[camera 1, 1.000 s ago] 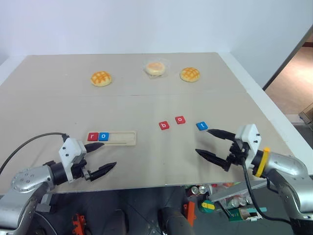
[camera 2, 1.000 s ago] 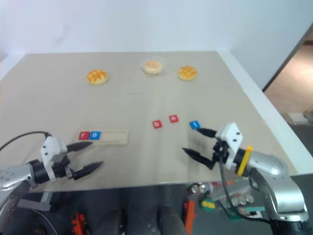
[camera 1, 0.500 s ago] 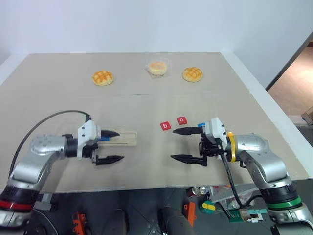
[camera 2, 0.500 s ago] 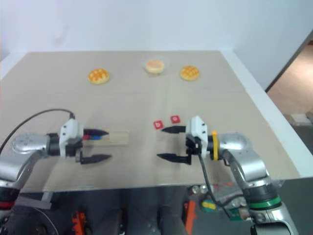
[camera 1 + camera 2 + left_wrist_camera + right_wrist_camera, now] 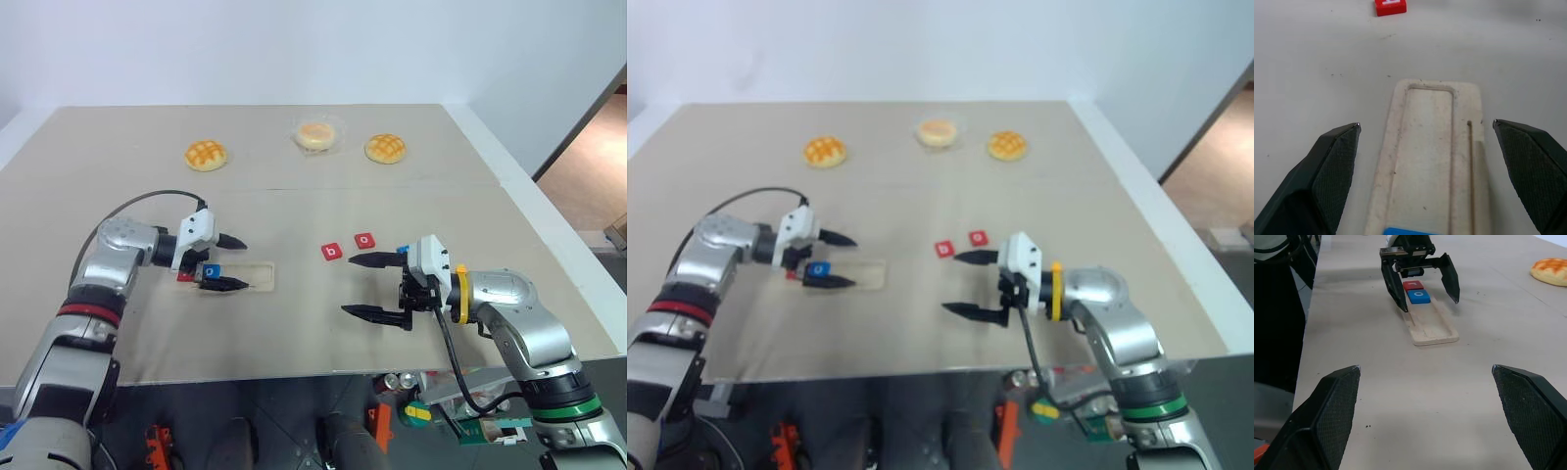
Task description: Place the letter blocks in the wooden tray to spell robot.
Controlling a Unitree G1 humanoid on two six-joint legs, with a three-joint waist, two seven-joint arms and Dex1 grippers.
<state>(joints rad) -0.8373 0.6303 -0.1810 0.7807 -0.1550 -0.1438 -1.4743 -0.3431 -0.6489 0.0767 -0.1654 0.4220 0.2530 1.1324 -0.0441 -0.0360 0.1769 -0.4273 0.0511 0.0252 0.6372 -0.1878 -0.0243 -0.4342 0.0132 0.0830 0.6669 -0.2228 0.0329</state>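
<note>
Left gripper (image 5: 223,262), jaws wide and empty, is straddling the wooden tray (image 5: 257,278); a careless closing risks nudging its blue o (image 5: 211,271); right gripper (image 5: 376,287) is hanging spread and empty by the loose letter blocks.

Beige table (image 5: 294,323), wooden tray (image 5: 257,275), loose letter blocks (image 5: 332,253), three buns (image 5: 206,155) at far edge
</note>
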